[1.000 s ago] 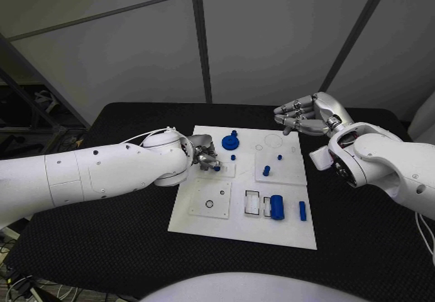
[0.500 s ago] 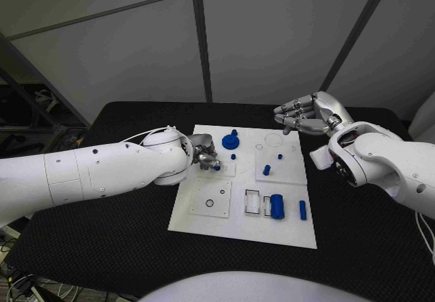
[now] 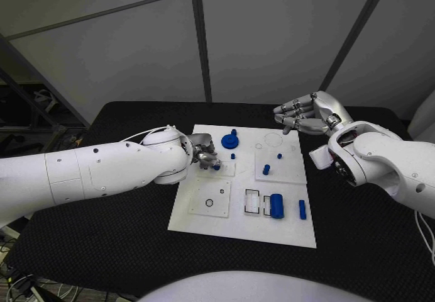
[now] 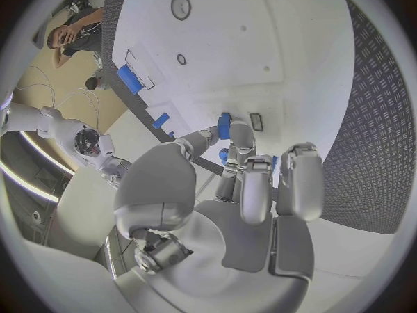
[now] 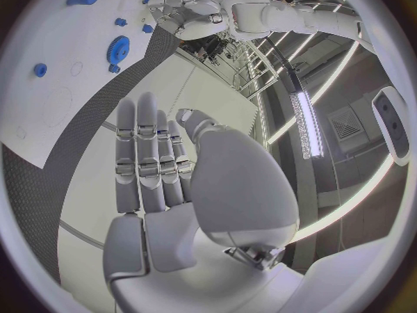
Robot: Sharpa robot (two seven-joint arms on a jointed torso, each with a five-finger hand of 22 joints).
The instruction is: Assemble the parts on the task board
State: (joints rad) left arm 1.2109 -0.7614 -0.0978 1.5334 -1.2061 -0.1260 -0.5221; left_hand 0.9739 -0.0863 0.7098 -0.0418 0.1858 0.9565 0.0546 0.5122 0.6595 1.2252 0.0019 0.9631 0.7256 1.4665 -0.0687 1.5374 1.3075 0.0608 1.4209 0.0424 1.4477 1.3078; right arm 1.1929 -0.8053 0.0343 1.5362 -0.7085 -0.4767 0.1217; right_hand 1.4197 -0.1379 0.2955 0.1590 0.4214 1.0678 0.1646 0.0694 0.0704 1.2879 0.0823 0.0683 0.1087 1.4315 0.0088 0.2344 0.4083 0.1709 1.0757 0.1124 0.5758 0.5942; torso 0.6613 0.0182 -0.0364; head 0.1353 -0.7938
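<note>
Little has moved since a second ago: the left robot hand (image 3: 205, 157) has edged only slightly over the upper left of the task board (image 3: 204, 221), and the right robot hand (image 3: 307, 115) has stayed where it was, raised above the counter (image 3: 109, 245) beyond the board's far right corner. The left robot hand pinches a small blue peg (image 4: 224, 126) between thumb and fingertips, its tip held close over a small dark slot in the white plate — whether it touches yet I cannot tell. The right robot hand holds nothing, its fingers loosely bent and somewhat apart. Other parts lie on the board: a blue gear (image 3: 230, 142) near the top, a short blue pin (image 3: 266, 170) in the middle, a blue cylinder (image 3: 277, 206) and a thin blue bar (image 3: 303, 209) near the lower right. The peg looks like hard plastic — light, stiff and smooth, so likely to twist or slip in metal fingertips if squeezed off-centre. My judgement is that it is best held by its upper sides, leaving the lower end free to enter its seat, with gentle straight pressure.
</note>
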